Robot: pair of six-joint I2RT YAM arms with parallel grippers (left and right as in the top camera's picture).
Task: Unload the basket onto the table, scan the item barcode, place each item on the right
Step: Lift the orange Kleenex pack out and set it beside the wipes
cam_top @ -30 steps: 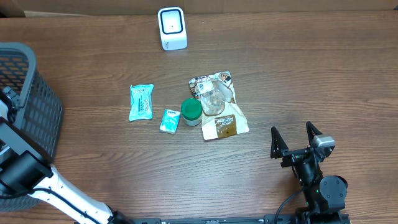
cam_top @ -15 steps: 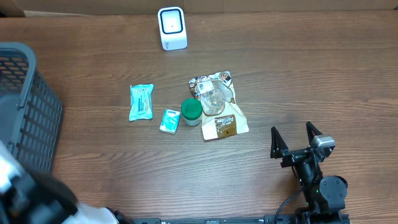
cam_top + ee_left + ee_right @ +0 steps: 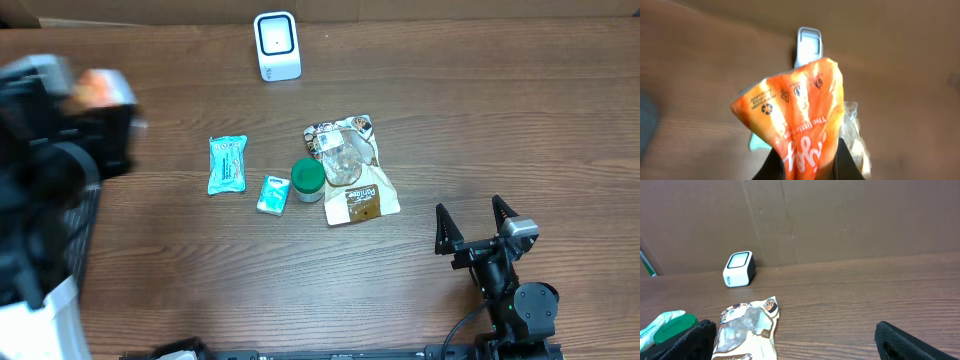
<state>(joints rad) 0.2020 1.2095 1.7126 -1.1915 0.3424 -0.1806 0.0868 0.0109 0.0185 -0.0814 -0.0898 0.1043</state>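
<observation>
left wrist: left claw [image 3: 808,169] clenched on orange packet [image 3: 799,107], right claw [image 3: 468,214] spread wide.

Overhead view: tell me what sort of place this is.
Likely a mock checkout bench in a lab: a white barcode scanner stands on a wooden table, small packaged groceries lie mid-table, and a cardboard wall backs it.

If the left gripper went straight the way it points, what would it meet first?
Probably the white scanner, straight beyond the orange packet in the left gripper; depth is unclear.

shop checkout mock-up: barcode scanner [image 3: 277,45] and packaged snacks [image 3: 352,172] on table [image 3: 520,120].
</observation>
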